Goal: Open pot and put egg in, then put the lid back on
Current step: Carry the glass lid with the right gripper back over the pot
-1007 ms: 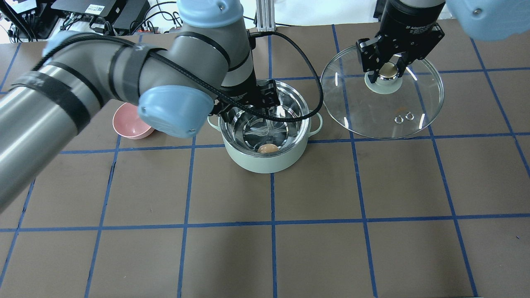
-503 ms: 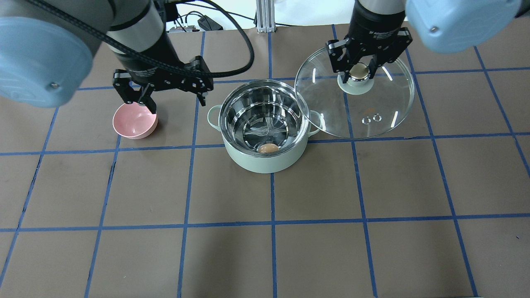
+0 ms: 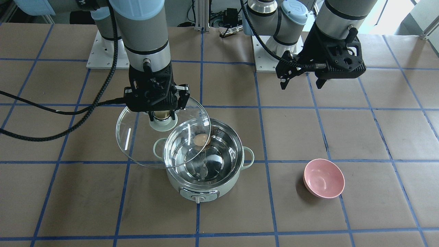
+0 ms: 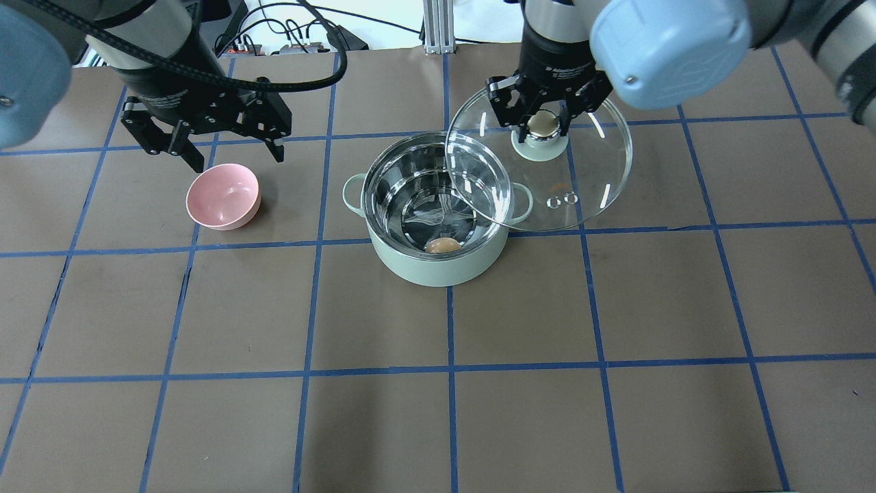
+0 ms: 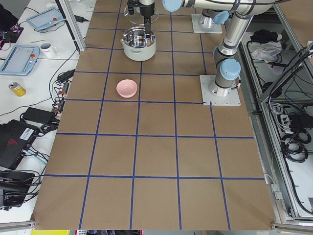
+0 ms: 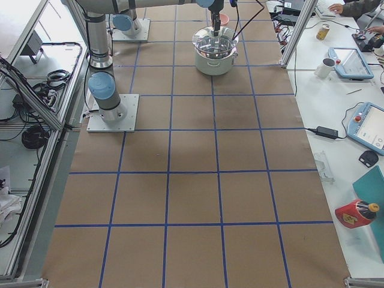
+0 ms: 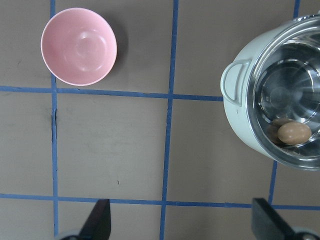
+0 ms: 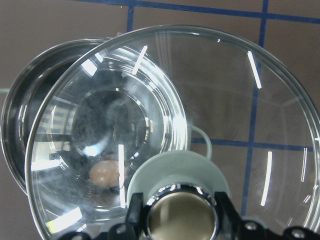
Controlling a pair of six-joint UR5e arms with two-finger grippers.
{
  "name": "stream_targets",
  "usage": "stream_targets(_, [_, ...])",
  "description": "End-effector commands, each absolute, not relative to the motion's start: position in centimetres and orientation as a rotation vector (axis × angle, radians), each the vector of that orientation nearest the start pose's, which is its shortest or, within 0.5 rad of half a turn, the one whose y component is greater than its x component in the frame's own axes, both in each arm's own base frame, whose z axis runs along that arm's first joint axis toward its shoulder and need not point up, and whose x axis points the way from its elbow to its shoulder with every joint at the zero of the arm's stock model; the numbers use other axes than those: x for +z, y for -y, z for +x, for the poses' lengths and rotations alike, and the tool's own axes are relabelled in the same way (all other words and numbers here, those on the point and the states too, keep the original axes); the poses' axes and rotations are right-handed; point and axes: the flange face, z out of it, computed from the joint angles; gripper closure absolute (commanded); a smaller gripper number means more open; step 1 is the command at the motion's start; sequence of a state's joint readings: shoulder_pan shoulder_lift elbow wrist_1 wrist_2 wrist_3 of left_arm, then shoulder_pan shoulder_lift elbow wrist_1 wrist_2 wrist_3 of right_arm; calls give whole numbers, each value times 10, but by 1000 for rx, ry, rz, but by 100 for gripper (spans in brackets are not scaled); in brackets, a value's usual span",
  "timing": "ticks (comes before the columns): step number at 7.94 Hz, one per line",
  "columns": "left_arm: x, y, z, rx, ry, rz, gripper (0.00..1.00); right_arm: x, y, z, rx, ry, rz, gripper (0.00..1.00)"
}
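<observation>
The mint-green pot (image 4: 438, 271) stands open at mid-table, the tan egg (image 4: 443, 245) inside on its steel floor. My right gripper (image 4: 544, 123) is shut on the beige knob of the glass lid (image 4: 590, 185) and holds it in the air, its left edge over the pot's right rim. In the front view the lid (image 3: 137, 137) overlaps the pot (image 3: 224, 185) and egg (image 3: 201, 139). The right wrist view shows the egg (image 8: 106, 173) through the lid (image 8: 225, 90). My left gripper (image 4: 235, 156) is open and empty, behind the pink bowl; its wrist view shows pot (image 7: 235, 115) and egg (image 7: 294, 133).
An empty pink bowl (image 4: 223, 196) sits left of the pot, also in the left wrist view, but right of it in the front view (image 3: 323, 178). Brown table with blue tape grid; cables and boxes along the far edge.
My left arm pulled out from over the pot and swung left and back, above the bowl. My right gripper carried the lid leftward until it overlaps the pot's rim.
</observation>
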State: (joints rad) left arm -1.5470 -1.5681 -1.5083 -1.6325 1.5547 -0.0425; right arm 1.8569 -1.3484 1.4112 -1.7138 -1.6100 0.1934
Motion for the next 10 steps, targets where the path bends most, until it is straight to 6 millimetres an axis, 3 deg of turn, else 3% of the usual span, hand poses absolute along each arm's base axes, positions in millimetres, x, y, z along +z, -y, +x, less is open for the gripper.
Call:
stream_targets(1, [514, 495, -116, -5, -3160, -51, 0, 437, 546, 348, -130, -3112, -69, 100])
stream_targets(3, [513, 495, -117, -3, -3160, -48, 0, 418, 547, 367, -120, -3112, -64, 100])
stream_targets(10, [513, 495, -117, -3, -3160, -51, 0, 380, 555, 384, -93, -3118, -105, 100])
